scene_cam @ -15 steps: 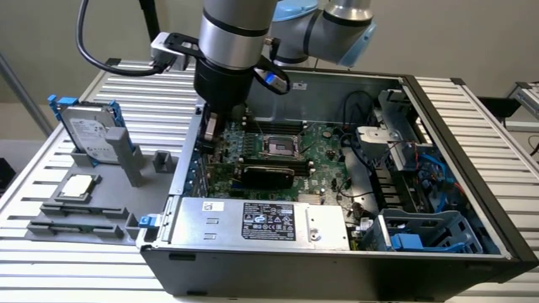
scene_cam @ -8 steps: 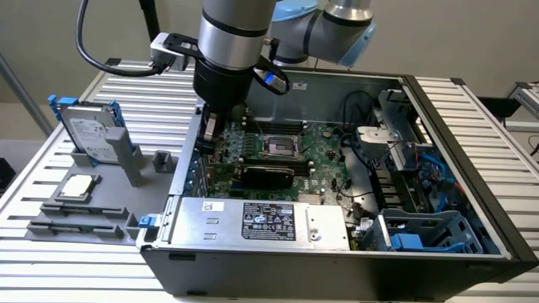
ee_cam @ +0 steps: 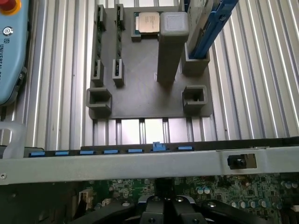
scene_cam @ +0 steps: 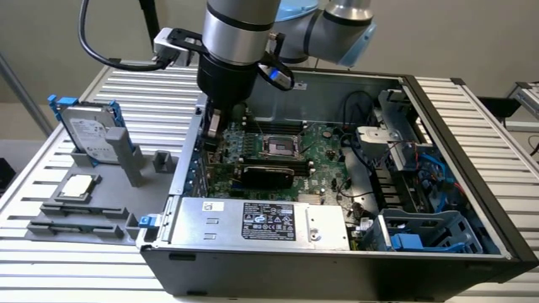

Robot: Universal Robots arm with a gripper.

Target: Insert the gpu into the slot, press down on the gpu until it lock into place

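A workbench (scene_cam: 497, 120) of ribbed aluminium slats fills the room's foreground under even, soft light, its grooves running lengthwise beneath the equipment. Behind it rises a plain beige wall (scene_cam: 455, 31), bare and unmarked, with a slanted metal pole (scene_cam: 19, 88) at the exterior view's left. At the exterior view's right edge, part of another metal frame (scene_cam: 526, 95) stands just beyond the bench.

- "UNIVERSAL" runs in dark letters down the blue pendant (ee_cam: 10, 56)
- The label (scene_cam: 269, 221) on the silver power supply carries print too small to read
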